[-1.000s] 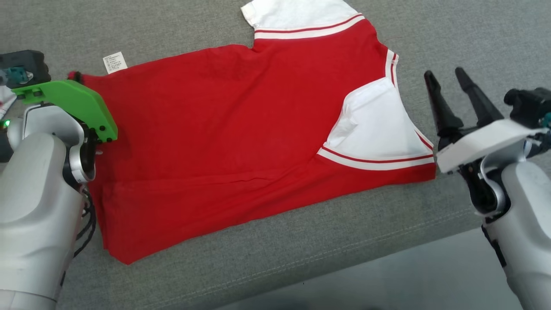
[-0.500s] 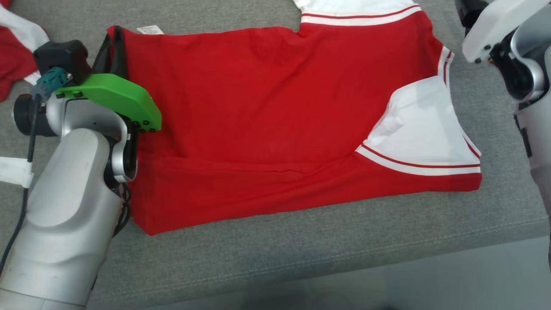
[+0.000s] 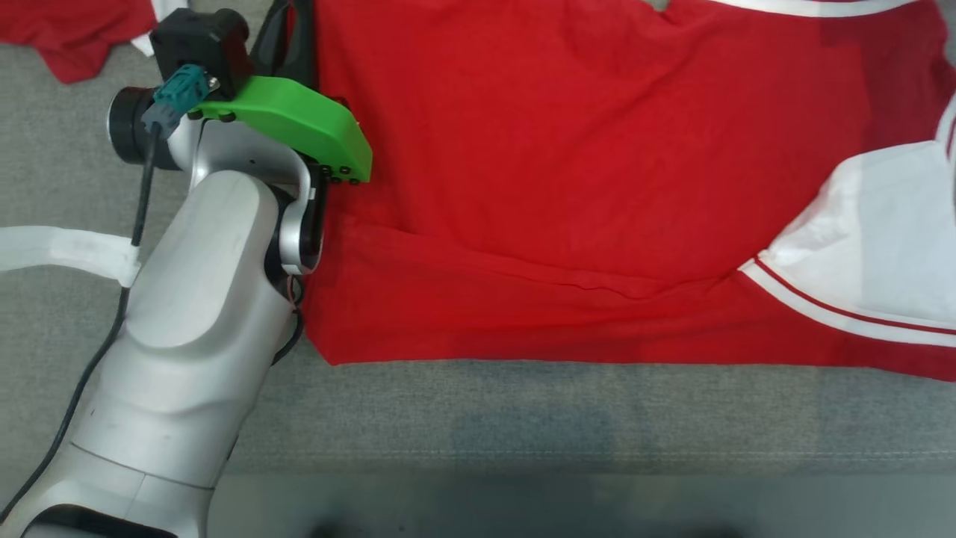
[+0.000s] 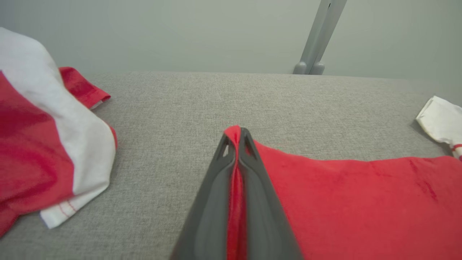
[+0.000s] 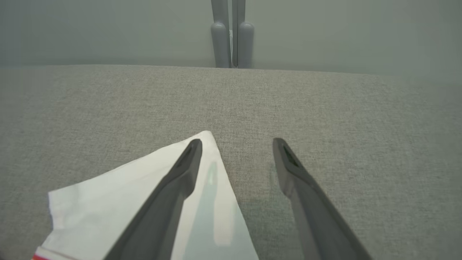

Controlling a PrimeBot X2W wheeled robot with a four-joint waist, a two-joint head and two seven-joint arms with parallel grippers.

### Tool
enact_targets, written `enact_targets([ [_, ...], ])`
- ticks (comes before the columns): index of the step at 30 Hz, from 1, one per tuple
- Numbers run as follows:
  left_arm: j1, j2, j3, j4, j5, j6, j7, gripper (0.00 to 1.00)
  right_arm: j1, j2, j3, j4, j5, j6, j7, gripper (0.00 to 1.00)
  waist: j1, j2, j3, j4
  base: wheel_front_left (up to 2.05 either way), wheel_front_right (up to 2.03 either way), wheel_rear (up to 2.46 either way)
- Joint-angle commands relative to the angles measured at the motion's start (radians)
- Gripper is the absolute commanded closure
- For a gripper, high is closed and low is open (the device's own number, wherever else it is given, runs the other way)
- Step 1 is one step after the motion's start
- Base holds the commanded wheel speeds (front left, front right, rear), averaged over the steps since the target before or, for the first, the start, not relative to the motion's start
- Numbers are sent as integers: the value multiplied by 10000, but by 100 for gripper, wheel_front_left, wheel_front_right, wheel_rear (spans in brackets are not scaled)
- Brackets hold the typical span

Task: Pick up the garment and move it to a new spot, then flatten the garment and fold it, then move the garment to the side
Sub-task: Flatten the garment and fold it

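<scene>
1. Garment (image 3: 560, 187): red shirt lying spread on the grey cushion (image 3: 523, 426), from centre to the right edge of the head view. White sleeve (image 3: 881, 239) with striped trim lies folded in over the red at right. Near hem runs roughly parallel to the cushion's near edge, with a few low creases across the lower body.
2. Left gripper (image 4: 238, 131): fingers pinched tight on the garment's left edge. A thin fold of red cloth is squeezed between them, showing right up to the tips.
3. Left arm (image 3: 194, 336) comes in from near left; its green plate (image 3: 299, 123) sits over the garment's left edge.
4. Right gripper (image 5: 236, 144): fingers spread wide, holding nothing, low over the cushion. One finger lies across a white sleeve corner (image 5: 144, 191), the other over bare cushion. Contact with the cloth: cannot tell.
5. Second shirt (image 4: 36, 144), red and white, is bunched on the cushion left of the left gripper, apart from the garment.
6. Grey post (image 4: 319, 36) stands beyond the cushion's far edge.
</scene>
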Motion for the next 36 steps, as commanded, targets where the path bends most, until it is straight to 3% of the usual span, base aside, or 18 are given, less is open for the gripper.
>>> enact_targets([
  [1, -264, -133, -46, 81, 61, -68, -144, 100, -264, -24, -188, 387, -183, -7, -38, 0, -1, 0, 632, 847, 0, 0, 0],
  [15, -403, -747, -507, 804, -47, -358, -517, 100, -718, -17, -838, 2562, -1189, -2, -426, 0, -1, 0, 426, 1515, 0, 0, 0],
  [18, -475, -737, -537, 903, -57, -350, -491, 100, -834, 77, -758, 2895, -1416, -2, -498, 76, -1, 0, 443, 1474, 0, 0, 0],
  [19, -475, -737, -537, 903, -57, -350, -491, 100, -834, 77, -758, 2895, -1416, -2, -498, 76, -1, 0, 443, 1474, 0, 0, 0],
  [21, -481, -700, -553, 978, -69, -368, -471, 100, -868, 19, -648, 2973, -1602, -7, -654, 100, -1, 0, 418, 1417, 0, 0, 0],
  [28, -639, -486, -480, 1326, -222, -470, -283, 100, -1064, 223, -542, 3029, -1451, -13, -1289, 100, -1, 0, 282, 972, 0, 0, 0],
  [36, -496, 54, -313, 1881, -367, -550, -132, 100, -336, 437, 600, 2446, -292, -12, -1845, 100, -1, 0, -353, -21, 0, 0, 0],
])
